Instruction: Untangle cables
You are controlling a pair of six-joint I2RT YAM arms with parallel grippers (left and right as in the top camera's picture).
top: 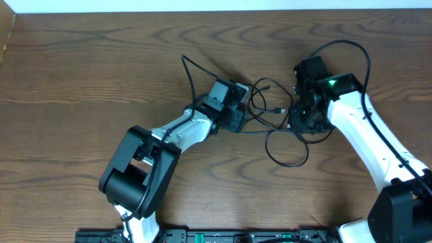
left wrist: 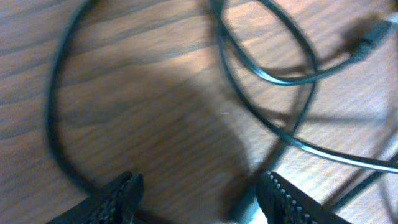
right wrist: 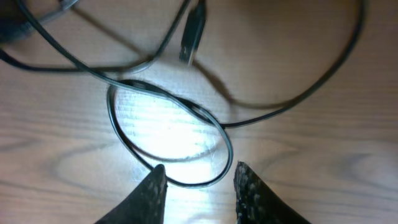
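Inspector: Progress of the untangling is to be stated.

Technician: Separation is judged as not yet achieved. The cables [right wrist: 217, 126] are laid in overlapping loops on the worktop [top: 101, 67], between the two arms, and several crossings are seen in both wrist views. Only dark cords are made out; a white cord cannot be distinguished. One end plug [right wrist: 193, 31] is seen lying free beside a loop. Every crossing is judged as left to be cleared.

Inspector: State of each claw is to be reported.

Technician: The left claw [left wrist: 202, 199] is spread wide over bare wood, and nothing is gripped. One strand [left wrist: 336, 157] is routed just ahead of the finger [left wrist: 283, 199] at the right of that view; contact cannot be confirmed. The right claw [right wrist: 199, 190] is parted to a moderate width. The lower arc of a small loop [right wrist: 231, 149] is placed between its fingertips [right wrist: 155, 180] and is not clamped. Whether the arc is touched cannot be told.
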